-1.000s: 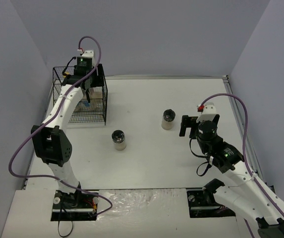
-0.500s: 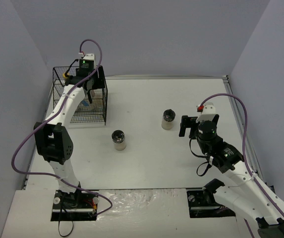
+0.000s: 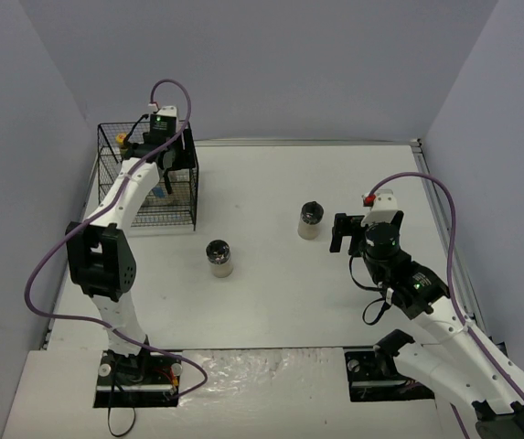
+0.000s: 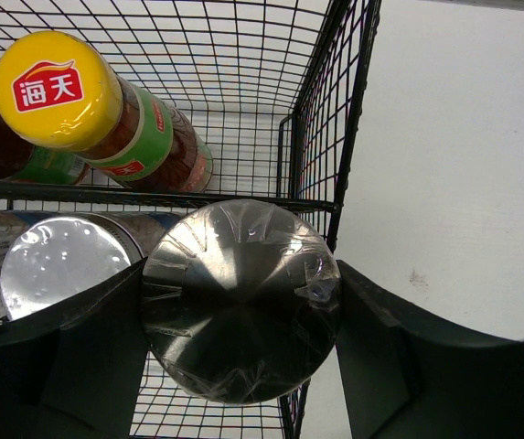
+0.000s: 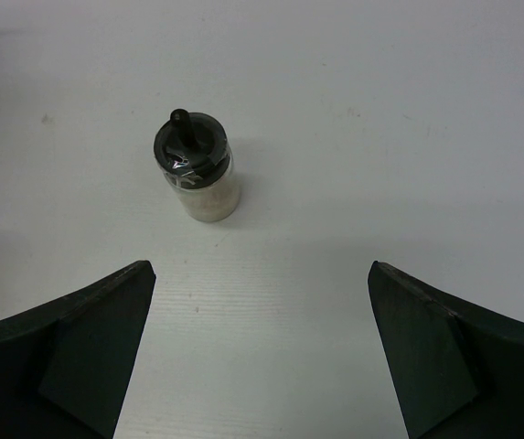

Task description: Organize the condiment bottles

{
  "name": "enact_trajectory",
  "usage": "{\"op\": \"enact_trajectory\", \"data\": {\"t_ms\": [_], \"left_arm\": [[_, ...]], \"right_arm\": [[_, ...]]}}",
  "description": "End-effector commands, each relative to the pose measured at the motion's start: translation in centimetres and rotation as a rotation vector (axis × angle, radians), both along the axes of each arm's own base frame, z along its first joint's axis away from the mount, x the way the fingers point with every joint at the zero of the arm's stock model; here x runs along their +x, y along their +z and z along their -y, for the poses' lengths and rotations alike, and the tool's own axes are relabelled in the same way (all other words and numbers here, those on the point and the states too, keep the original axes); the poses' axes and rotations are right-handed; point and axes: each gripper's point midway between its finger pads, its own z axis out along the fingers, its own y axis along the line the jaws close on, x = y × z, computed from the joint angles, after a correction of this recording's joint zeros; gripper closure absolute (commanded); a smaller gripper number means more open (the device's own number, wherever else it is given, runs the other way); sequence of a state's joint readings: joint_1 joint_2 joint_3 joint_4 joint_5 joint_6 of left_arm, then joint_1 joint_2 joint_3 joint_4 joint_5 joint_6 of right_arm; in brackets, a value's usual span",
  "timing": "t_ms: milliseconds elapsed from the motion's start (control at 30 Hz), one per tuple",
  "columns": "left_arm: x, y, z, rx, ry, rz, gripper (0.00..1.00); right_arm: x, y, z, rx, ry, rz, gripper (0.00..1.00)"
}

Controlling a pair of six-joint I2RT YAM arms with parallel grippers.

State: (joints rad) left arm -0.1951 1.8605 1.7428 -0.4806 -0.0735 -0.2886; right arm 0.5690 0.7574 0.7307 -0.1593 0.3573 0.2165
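- A silver-lidded jar (image 4: 239,302) is gripped in the left claw (image 4: 240,357) over the rack (image 4: 358,82) at the far left corner of the table (image 4: 454,137).
- It is best lowered straight, clear of the neighbouring jar (image 4: 65,265).
- The right claw (image 5: 262,384) is spread wide, empty, facing a black-lidded jar (image 5: 197,169) well off every edge.

Bright, even diffuse light; soft faint shadows; glare on silver lid (image 4: 239,311); frames sharp.

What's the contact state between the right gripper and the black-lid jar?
Apart. Right wrist view: bare table shows between the black-lid jar and the open right gripper.
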Motion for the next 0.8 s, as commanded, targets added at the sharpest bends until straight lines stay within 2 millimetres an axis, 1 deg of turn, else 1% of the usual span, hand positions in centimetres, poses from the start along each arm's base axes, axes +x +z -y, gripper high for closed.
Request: {"op": "enact_trajectory", "data": {"t_ms": [0, 67, 133, 233, 300, 400, 533, 600, 667, 700, 733, 767], "left_arm": [[0.5, 8.0, 0.8, -0.036, -0.019, 0.204, 0.29], [0.4, 8.7, 0.7, -0.034, -0.020, 0.214, 0.23], [0.2, 9.4, 0.8, -0.035, -0.026, 0.225, 0.14], [0.0, 9.7, 1.0, -0.028, -0.036, 0.228, 0.09], [0.0, 9.6, 1.2, -0.027, -0.042, 0.222, 0.08], [-0.4, 10.2, 1.4, -0.031, -0.047, 0.226, 0.06], [-2.2, 13.4, 2.4, -0.051, -0.083, 0.272, 0.03], [-3.7, 15.0, 3.1, -0.052, -0.111, 0.287, 0.03], [-5.4, 15.2, 3.6, -0.045, -0.128, 0.265, 0.03], [-6.6, 15.2, 3.9, -0.043, -0.142, 0.255, 0.03], [-7.8, 15.0, 3.8, -0.044, -0.142, 0.247, 0.03], [-8.8, 14.5, 4.2, -0.047, -0.153, 0.231, 0.03]], "right_arm": [[0.8, 1.1, -0.4, 0.038, -0.006, 0.044, 0.00], [0.8, 1.1, -0.4, 0.038, -0.004, 0.043, 0.00], [0.8, 1.0, -0.4, 0.037, -0.005, 0.040, 0.00], [0.8, 1.1, -0.5, 0.040, -0.001, 0.042, 0.00], [0.7, 1.1, -0.5, 0.040, -0.001, 0.042, 0.00], [0.7, 1.2, -0.5, 0.042, -0.001, 0.045, 0.00], [0.7, 1.4, -0.5, 0.044, 0.001, 0.050, 0.00], [0.7, 1.4, -0.5, 0.044, 0.003, 0.051, 0.00], [0.6, 1.7, -0.5, 0.049, 0.005, 0.058, 0.00], [0.6, 1.8, -0.5, 0.050, 0.007, 0.061, 0.00], [0.5, 2.0, -0.5, 0.053, 0.007, 0.067, 0.00], [0.5, 2.1, -0.4, 0.054, 0.007, 0.070, 0.00]]}}
